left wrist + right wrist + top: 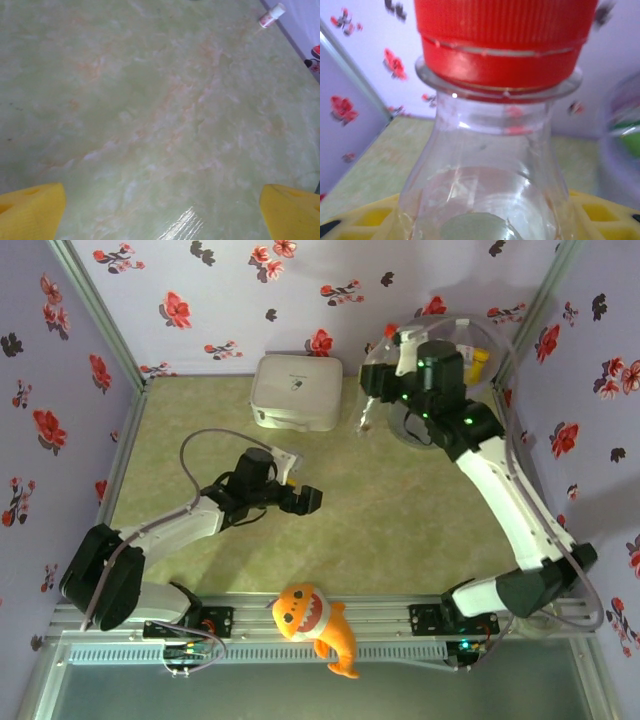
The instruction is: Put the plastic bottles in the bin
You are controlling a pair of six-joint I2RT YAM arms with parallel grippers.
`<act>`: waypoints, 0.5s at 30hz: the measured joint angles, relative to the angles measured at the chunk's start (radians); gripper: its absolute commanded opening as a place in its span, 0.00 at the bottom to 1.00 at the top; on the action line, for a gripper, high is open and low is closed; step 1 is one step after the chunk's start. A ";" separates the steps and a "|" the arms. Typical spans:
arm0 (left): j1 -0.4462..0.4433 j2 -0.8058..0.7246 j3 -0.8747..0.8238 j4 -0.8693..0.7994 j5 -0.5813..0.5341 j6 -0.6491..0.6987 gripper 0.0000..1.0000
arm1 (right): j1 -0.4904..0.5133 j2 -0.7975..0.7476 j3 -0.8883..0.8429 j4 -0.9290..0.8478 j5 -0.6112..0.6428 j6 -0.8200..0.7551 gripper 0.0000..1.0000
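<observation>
I see the pale green marbled tabletop (160,120) as smooth and glossy, with a bright glare streak. The yellow plastic fingers (30,212) look matt. The clear plastic bottle (485,165) is shiny and smooth; its red plastic cap (505,30) is finely ribbed. The orange shark toy (315,625) looks soft plush, the round translucent bin (488,340) hazy plastic.

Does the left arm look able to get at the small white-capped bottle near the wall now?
Probably yes. The left tool is open, and bare table lies between it and the white-capped bottle; nothing blocks the way. The bottle sits far off by the wall, so reach is uncertain.
</observation>
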 measured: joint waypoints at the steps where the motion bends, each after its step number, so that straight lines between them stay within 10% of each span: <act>1: 0.002 0.000 -0.004 -0.002 -0.003 -0.003 1.00 | 0.000 -0.020 0.009 0.000 0.040 -0.032 0.47; 15: 0.006 -0.002 -0.005 -0.006 -0.010 -0.025 1.00 | -0.180 0.002 0.161 0.116 0.384 -0.394 0.40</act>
